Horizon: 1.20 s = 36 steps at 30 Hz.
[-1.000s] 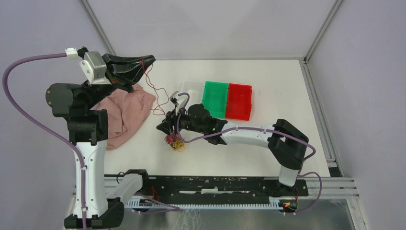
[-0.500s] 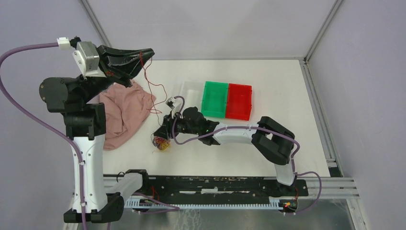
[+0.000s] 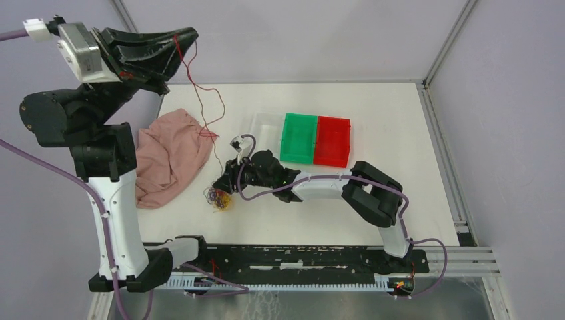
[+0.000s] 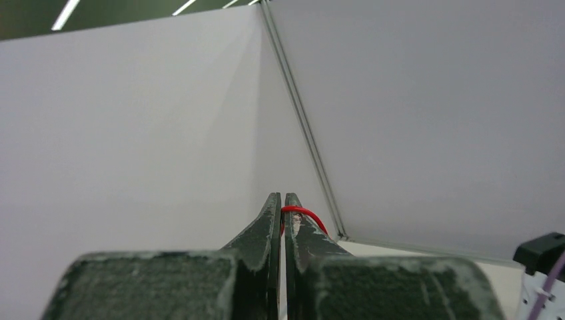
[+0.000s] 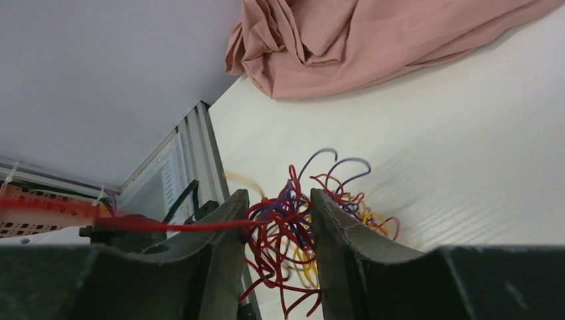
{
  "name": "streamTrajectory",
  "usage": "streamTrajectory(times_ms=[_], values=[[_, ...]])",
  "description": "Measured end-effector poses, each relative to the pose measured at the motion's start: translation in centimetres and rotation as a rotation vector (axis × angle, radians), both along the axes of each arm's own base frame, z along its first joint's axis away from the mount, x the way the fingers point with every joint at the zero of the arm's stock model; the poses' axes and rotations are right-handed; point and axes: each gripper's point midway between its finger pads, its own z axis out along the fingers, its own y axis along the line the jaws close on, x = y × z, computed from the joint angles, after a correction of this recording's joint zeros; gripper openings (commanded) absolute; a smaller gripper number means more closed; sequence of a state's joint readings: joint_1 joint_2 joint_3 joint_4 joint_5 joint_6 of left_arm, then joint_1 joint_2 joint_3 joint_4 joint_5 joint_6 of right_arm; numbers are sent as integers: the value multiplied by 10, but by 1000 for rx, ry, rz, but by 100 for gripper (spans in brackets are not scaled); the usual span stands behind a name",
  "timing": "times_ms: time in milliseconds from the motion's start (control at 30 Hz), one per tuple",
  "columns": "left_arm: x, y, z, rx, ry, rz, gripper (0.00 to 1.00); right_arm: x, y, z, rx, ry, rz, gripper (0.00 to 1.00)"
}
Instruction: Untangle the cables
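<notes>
The cables (image 3: 220,198) are a small clump of red, yellow and purple wires above the table, left of centre. My right gripper (image 3: 228,184) reaches left and is partly open around the clump; in the right wrist view its fingers (image 5: 230,220) stand apart with the wires (image 5: 286,223) between them. My left gripper (image 3: 186,35) is raised high at the far left and is shut on one red wire (image 3: 200,100). That wire hangs from it in loose curves down to the clump. In the left wrist view the red wire (image 4: 305,214) loops out between the closed jaws of the left gripper (image 4: 280,197).
A crumpled pink cloth (image 3: 166,160) lies left of the clump and shows in the right wrist view (image 5: 373,40). A clear bin (image 3: 265,123), a green bin (image 3: 299,137) and a red bin (image 3: 332,141) stand in a row behind the right arm.
My left gripper has risen, drawing more of the red wire out. My right gripper has come down a little.
</notes>
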State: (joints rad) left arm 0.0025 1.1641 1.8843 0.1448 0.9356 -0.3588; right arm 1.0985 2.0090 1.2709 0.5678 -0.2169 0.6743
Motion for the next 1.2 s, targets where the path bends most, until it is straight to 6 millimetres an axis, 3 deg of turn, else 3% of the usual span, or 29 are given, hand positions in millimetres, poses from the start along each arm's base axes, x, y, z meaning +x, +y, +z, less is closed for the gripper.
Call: streamTrajectory(times_ms=[267, 400, 700, 900, 1200], values=[[-13, 12, 68, -104, -147, 70, 3, 8, -12, -35, -80, -4, -62, 53], [-19, 20, 90, -158, -198, 104, 3, 10, -18, -49, -113, -7, -84, 59], [-12, 49, 129, -298, -351, 261, 3, 15, -32, -71, -174, -24, -131, 62], [-25, 58, 147, -270, -559, 362, 3, 16, -43, -97, -241, -9, -155, 54], [-56, 71, 170, -254, -876, 521, 3, 22, -55, -111, -266, 8, -196, 39]])
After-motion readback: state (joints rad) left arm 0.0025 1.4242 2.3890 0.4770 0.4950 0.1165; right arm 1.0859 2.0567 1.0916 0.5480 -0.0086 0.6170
